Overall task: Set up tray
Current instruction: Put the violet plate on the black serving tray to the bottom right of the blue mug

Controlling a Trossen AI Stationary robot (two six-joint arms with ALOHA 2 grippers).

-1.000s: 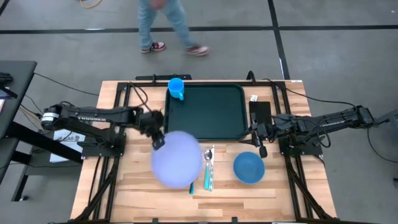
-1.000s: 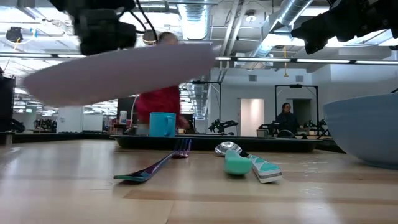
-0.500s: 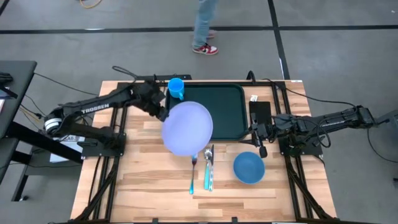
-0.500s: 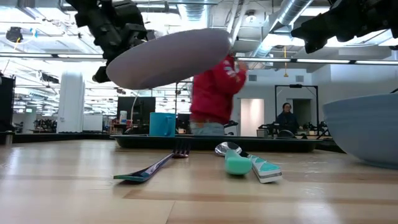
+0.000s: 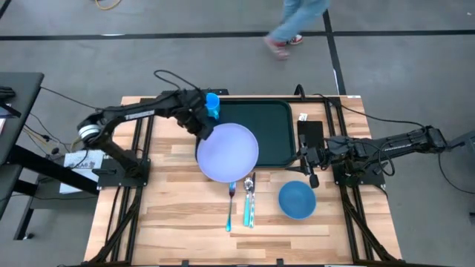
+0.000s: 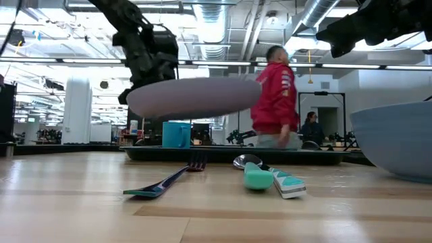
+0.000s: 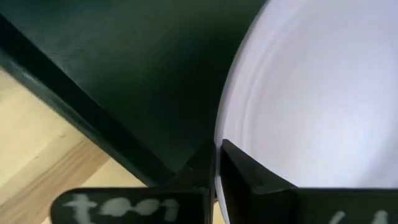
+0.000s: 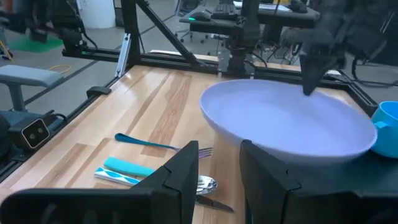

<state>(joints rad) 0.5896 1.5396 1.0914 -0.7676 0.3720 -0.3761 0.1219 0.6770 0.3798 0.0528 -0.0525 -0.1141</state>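
One dark green tray (image 5: 273, 133) at table's far centre, w/ one blue cup (image 5: 211, 104) at its far-left corner. Left gripper (image 5: 203, 130) clamped on rim of the one lavender plate (image 5: 228, 152), held in the air over tray's near-left corner. Right gripper (image 5: 306, 165) waits just right of tray, fingers apart, holding nothing. Near the tray: one fork (image 5: 230, 207), one spoon (image 5: 249, 194), one knife (image 5: 252, 211), one blue bowl (image 5: 297, 199) to their right. One black rectangle (image 5: 310, 133) right of tray. One person (image 6: 275, 98) beyond table.
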